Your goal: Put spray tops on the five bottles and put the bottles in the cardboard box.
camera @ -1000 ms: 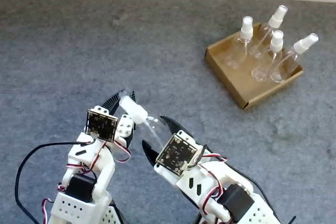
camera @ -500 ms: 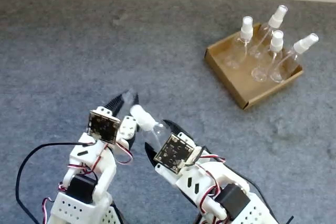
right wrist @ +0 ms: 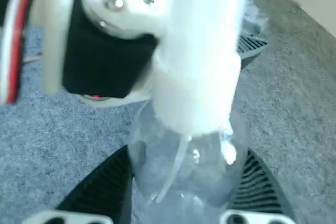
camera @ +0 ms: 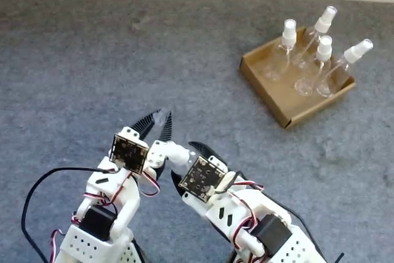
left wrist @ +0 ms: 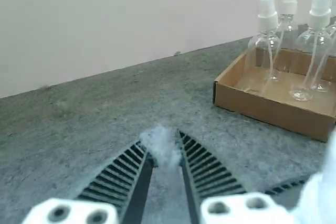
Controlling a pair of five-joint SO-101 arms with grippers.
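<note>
Worktop: grey, carpet-like surface (camera: 92,60); both arms stand at its 6 o'clock edge.
Right gripper (camera: 182,160): jaws pinching a clear bottle (right wrist: 184,171) by the body, one jaw on each side.
Bottle attitude: held off the worktop, tilted, neck pointing toward 10 o'clock in the high view.
Spray top (camera: 174,152): white, seated on the neck of the held bottle; in the right wrist view (right wrist: 197,72) it rises directly above the clear body, with the dip tube visible inside.
Left gripper (camera: 160,117): at 10 o'clock from the right gripper, jaws a little spread, a narrow gap between them, not on the bottle. Its base lies just beside the spray top.
Jaw tip detail: a small whitish tuft (left wrist: 160,148) sits between the left jaw tips; what it is cannot be told.
Cardboard box (camera: 257,81): at 2 o'clock on the worktop, well apart from both arms, open side up.
Box contents: four bottles (camera: 320,66), each with a white spray top fitted, standing or leaning inside.
</note>
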